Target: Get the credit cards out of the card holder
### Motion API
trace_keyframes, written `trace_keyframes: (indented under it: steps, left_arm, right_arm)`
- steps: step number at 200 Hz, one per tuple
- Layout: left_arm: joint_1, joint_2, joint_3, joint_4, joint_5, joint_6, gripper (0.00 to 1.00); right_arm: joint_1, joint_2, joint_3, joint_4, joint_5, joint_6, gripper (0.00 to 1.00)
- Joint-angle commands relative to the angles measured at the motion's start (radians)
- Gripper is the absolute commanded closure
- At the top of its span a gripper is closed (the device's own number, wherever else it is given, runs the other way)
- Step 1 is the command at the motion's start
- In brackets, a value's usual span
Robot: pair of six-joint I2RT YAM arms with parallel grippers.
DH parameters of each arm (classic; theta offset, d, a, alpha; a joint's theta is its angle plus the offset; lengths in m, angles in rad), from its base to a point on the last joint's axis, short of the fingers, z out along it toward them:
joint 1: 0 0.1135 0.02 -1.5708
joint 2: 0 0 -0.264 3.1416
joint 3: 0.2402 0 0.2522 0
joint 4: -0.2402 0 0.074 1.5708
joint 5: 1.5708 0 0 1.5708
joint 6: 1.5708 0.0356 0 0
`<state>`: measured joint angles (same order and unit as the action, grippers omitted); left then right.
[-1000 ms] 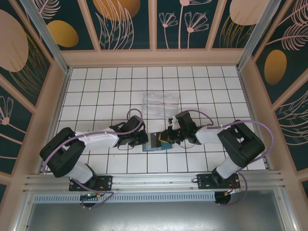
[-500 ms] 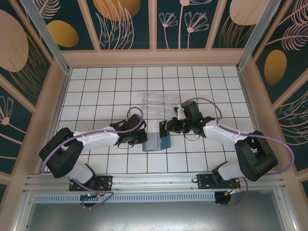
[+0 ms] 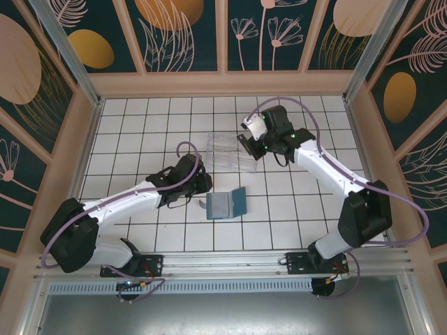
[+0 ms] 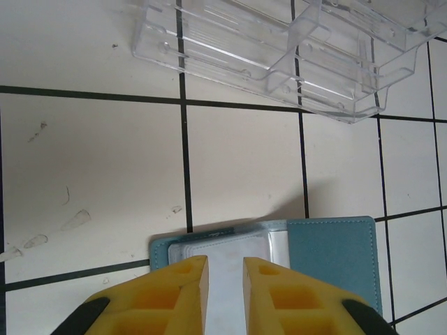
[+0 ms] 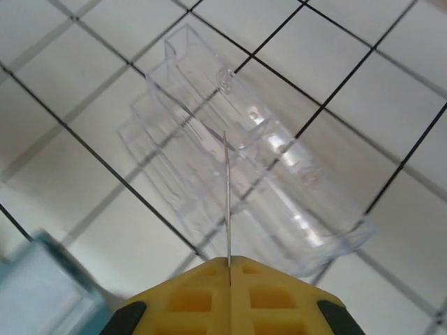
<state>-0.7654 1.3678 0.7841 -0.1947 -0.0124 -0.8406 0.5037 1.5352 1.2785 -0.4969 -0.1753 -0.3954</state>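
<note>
Pinching credit card [image 5: 226,202] edge-on above clear tray [image 5: 209,139]: right claw [image 5: 229,262]; left claw [image 4: 225,269] slightly parted over card holder [image 4: 328,251].

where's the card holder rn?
In the top view the card holder lies open on the tiles mid-table, beside the left gripper, nearer the arm bases than the clear tray.

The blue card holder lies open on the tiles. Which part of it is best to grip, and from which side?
Probably the teal flap, at its free edge, coming from the right arm's side. The card holder otherwise lies flat, leaving no edge to pinch, while this flap seems tilted up a little. The left gripper is over the pale lined half.
</note>
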Motion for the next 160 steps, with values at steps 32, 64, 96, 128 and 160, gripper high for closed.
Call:
trace_keyframes:
  steps: [32, 64, 96, 128, 160]
  left_arm:
    - [0.003, 0.018, -0.004, 0.012, 0.009, 0.052, 0.79]
    - [0.004, 0.029, -0.012, 0.018, 0.013, 0.070, 0.79]
    - [0.005, 0.036, -0.017, 0.023, 0.017, 0.084, 0.79]
    - [0.006, 0.032, -0.029, 0.029, 0.018, 0.087, 0.79]
    - [0.008, 0.027, -0.059, 0.044, 0.028, 0.076, 0.79]
  right_arm:
    - [0.012, 0.173, 0.274, -0.385, -0.051, -0.529, 1.00]
    - [0.022, 0.281, 0.396, -0.523, -0.010, -0.570, 1.00]
    - [0.038, 0.330, 0.435, -0.574, -0.028, -0.581, 1.00]
    - [0.038, 0.377, 0.430, -0.578, 0.010, -0.583, 1.00]
    - [0.038, 0.437, 0.455, -0.573, 0.024, -0.591, 1.00]
